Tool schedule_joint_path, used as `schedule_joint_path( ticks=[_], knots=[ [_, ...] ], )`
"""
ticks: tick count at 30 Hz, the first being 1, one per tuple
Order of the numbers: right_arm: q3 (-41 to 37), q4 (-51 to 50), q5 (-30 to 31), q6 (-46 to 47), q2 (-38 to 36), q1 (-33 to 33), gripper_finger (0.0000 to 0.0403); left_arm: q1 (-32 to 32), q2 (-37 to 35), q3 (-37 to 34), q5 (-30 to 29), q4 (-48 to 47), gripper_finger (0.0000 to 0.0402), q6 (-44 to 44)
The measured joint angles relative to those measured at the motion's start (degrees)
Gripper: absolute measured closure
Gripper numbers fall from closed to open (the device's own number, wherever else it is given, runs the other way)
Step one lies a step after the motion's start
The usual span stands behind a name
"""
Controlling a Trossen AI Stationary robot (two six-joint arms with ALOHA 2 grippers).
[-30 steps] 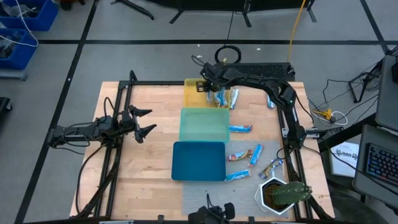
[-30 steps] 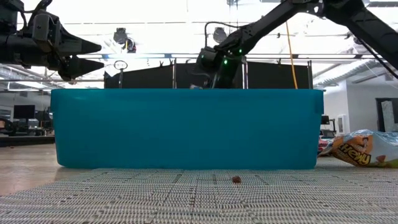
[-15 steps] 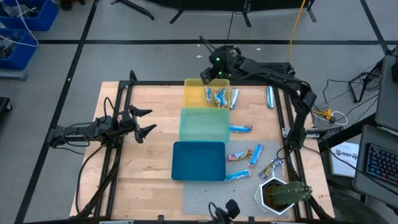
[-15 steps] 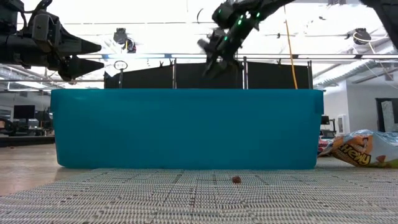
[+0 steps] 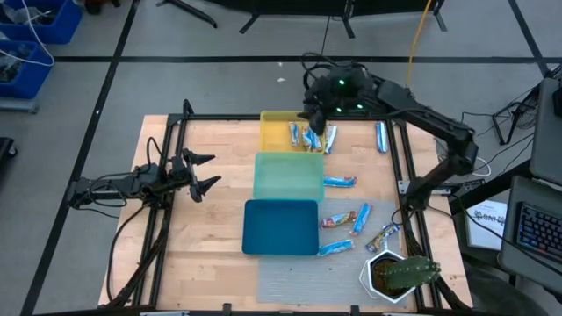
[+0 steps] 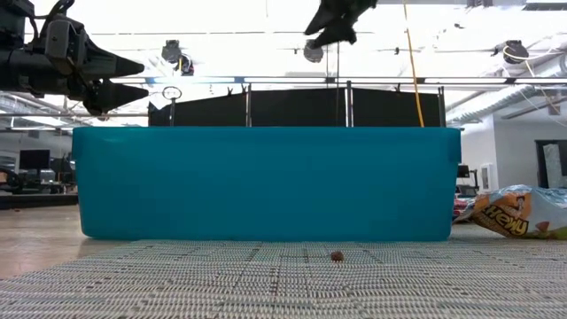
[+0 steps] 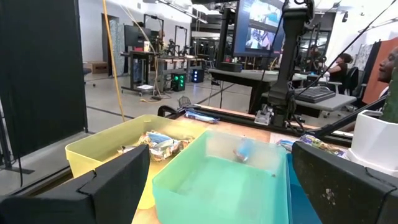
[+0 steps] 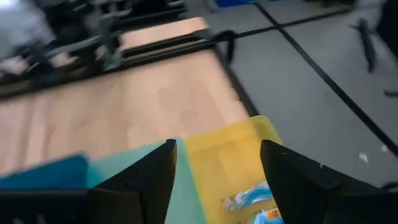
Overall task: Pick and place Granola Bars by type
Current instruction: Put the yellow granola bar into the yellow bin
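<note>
Several Granola Bars [image 5: 309, 136] in blue and silver wrappers lie in the yellow tray [image 5: 277, 130] at the far side of the table. More bars lie loose on the table to the right of the trays: one [image 5: 340, 182] beside the green tray [image 5: 288, 175], several [image 5: 360, 219] near the blue tray [image 5: 281, 226], and one [image 5: 381, 136] at the far right. My right gripper [image 8: 214, 180] hangs high above the yellow tray, open and empty. My left gripper [image 5: 204, 172] waits open at the table's left.
A white pot with a plant [image 5: 391, 274] stands at the near right corner. A grey mat [image 5: 307, 272] covers the near edge, and a wrapped bar [image 6: 518, 213] lies at its right end. Black frame rails [image 5: 167, 202] run along the table's sides.
My right gripper has risen from just over the yellow tray to well above it, shifted a little toward the table's right edge, and rolled about its wrist. The bars in the yellow tray lie still.
</note>
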Motion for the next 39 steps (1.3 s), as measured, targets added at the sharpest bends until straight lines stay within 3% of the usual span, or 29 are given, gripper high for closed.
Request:
schedule_joint_path(
  ticks=[6,17,29,33,39],
  knots=[
    [0.0,-8.3,-6.8,-6.0,-5.2,5.9,0.0147,0.0,0.0,0.0,0.0,0.0,0.0009,0.0],
    [0.0,-22.9,-6.5,-7.5,-10.1,21.6,0.0133,0.0,0.0,0.0,0.0,0.0,0.0009,0.0],
    [0.0,-26.3,4.1,-4.6,-8.3,40.7,0.0129,0.0,0.0,0.0,0.0,0.0,0.0009,0.0],
    [0.0,-27.0,8.5,-2.4,-5.9,45.0,0.013,0.0,0.0,0.0,0.0,0.0,0.0009,0.0],
    [-3.0,-25.7,10.2,0.5,-2.6,48.5,0.0131,0.0,0.0,0.0,0.0,0.0,0.0009,0.0]
  ],
)
